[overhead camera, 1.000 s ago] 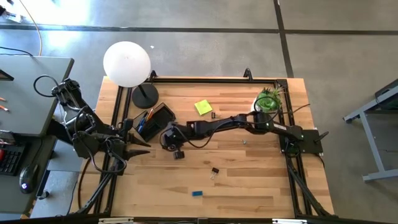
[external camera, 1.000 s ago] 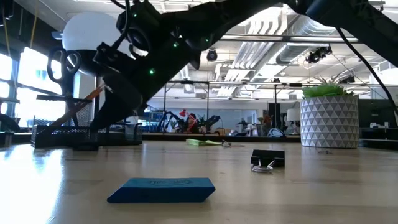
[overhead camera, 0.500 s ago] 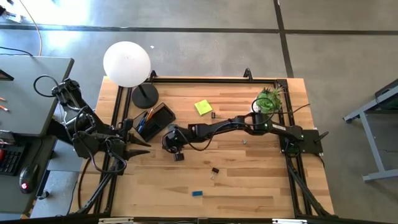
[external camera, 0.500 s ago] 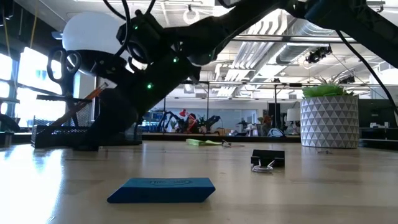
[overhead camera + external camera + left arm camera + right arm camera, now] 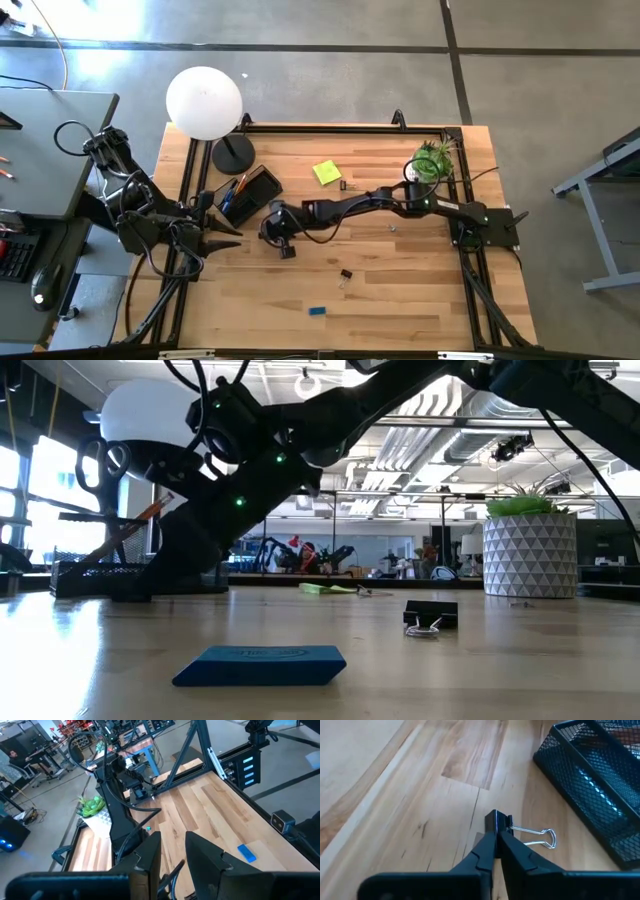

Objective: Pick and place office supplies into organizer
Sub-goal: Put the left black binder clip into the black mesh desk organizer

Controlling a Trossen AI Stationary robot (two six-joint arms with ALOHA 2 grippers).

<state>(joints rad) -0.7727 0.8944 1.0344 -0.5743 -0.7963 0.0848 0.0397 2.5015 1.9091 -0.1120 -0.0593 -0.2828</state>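
Black mesh organizer (image 5: pixel 600 785) sits near the right gripper (image 5: pixel 496 836), whose fingers are pinched together on a black binder clip (image 5: pixel 499 822) lying on the wooden table (image 5: pixel 395 795). At the table's left edge, the left gripper (image 5: pixel 172 857) waits, jaws apart.

— Where does the organizer (image 5: pixel 250 192) sit?
— Left of centre, just before the lamp base (image 5: pixel 232 154) — the sticky-note pad (image 5: pixel 326 172) to its right.
— The rest?
— One binder clip (image 5: pixel 346 274) lies nearer the front, the eraser (image 5: pixel 317 311) beyond it by the front edge.
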